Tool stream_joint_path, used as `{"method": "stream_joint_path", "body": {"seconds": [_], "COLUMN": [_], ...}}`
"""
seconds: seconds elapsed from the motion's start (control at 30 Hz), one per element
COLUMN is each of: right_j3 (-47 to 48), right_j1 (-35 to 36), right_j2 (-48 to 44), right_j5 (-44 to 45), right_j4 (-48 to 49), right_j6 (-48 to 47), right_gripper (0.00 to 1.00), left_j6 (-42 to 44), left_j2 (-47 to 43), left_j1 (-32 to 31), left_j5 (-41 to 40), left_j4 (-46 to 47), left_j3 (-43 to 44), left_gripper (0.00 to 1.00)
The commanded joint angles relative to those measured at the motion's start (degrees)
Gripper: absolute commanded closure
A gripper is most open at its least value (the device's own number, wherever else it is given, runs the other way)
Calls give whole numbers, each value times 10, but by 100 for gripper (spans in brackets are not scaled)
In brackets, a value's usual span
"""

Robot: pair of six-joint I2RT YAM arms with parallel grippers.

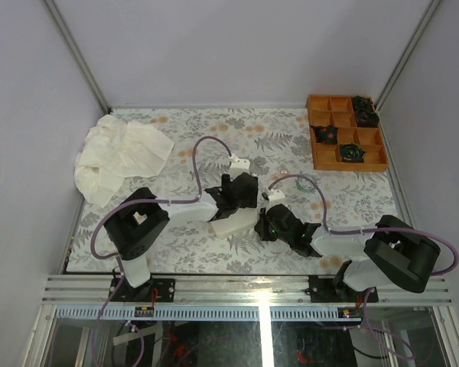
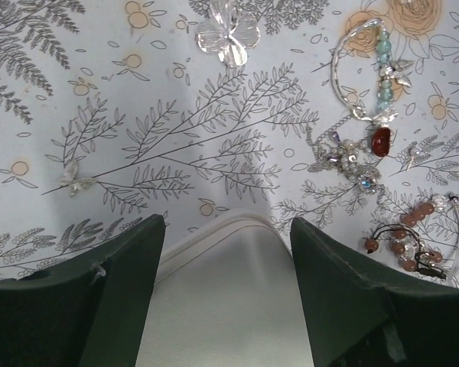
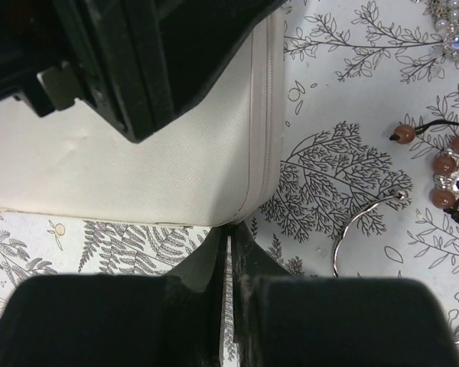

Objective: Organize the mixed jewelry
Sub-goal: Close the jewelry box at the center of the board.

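The mixed jewelry lies on the fern-print cloth. In the left wrist view I see a clear flower piece (image 2: pixel 228 37), a silver hoop with teal beads (image 2: pixel 365 69), a red stone (image 2: pixel 380 141), a silvery chain cluster (image 2: pixel 349 160) and a brown beaded bracelet (image 2: pixel 402 241). The beige jewelry box (image 2: pixel 222 298) has one rounded corner between my left gripper's (image 2: pixel 226 220) open fingers. My right gripper (image 3: pixel 229 235) is shut on the box's (image 3: pixel 138 160) corner edge, holding it. Brown beads (image 3: pixel 444 164) and a silver hoop (image 3: pixel 365 220) lie to its right.
An orange compartment tray (image 1: pixel 319 145) with dark rosettes sits at the back right. A crumpled white cloth (image 1: pixel 118 157) lies at the back left. Both grippers (image 1: pixel 241 191) (image 1: pixel 266 225) crowd the box (image 1: pixel 228 223) mid-table. A small clear butterfly piece (image 2: pixel 76 182) lies apart on the left.
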Motion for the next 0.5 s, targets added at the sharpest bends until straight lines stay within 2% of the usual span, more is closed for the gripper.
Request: {"method": "stream_joint_path", "body": {"seconds": [0.0,0.07,0.3,0.47], "right_j3": [25,32,49,48], "right_j1": [0,1,0,1], "right_j2": [29,34,42,39], "right_j5": [21,26,36,38], "right_j4": [13,7,-18,-29], "right_j6": [-3,1,27,36], "right_gripper": [100,100,100,100], "left_j6": [-38,-49,-90,-109], "left_j2": [8,3,-8,-11], "left_j1": [-9,-10,-44,-64], "left_j5": [31,25,-56,-99], "left_j4": [-46,-31,27,74], "left_j3": [-60,-76,-120,-160], "left_gripper": [35,39,65,65]}}
